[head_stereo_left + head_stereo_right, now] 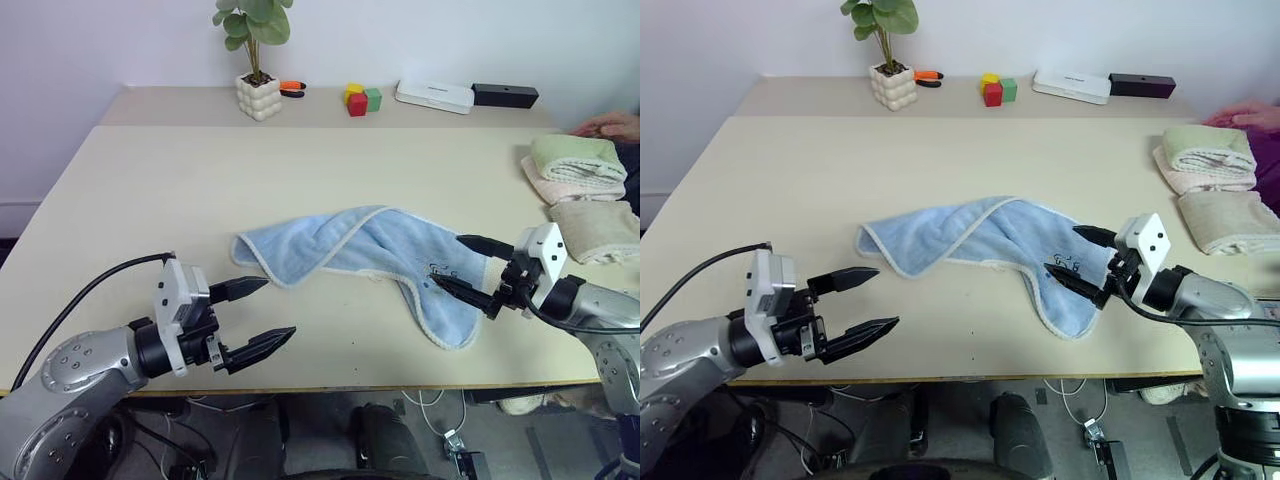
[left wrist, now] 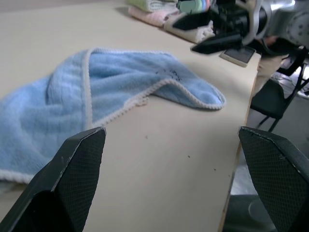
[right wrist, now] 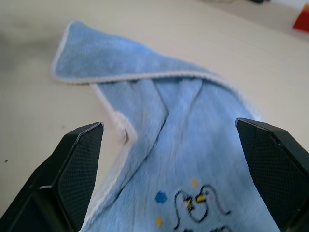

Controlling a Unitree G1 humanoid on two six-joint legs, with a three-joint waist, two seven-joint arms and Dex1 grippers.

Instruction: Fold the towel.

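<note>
While the light blue towel [image 1: 365, 262] lies crumpled mid-frame on the surface [image 1: 150, 190], folding looks unstarted: left claw [image 1: 256, 318] and right claw [image 1: 468, 265] gape wide, empty.

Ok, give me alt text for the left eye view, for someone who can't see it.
A crumpled light blue towel lies on a beige table, with the open left gripper and open right gripper at its two sides. Folded towels sit stacked at the right edge.

Cut off by the right edge, upper right: a person's hand [image 1: 612, 125]. Partly cropped below it: beige folded towel [image 1: 598, 230]. Hidden under the right hand [image 1: 462, 263]: part of the small drawing on the towel [image 1: 352, 248].
</note>
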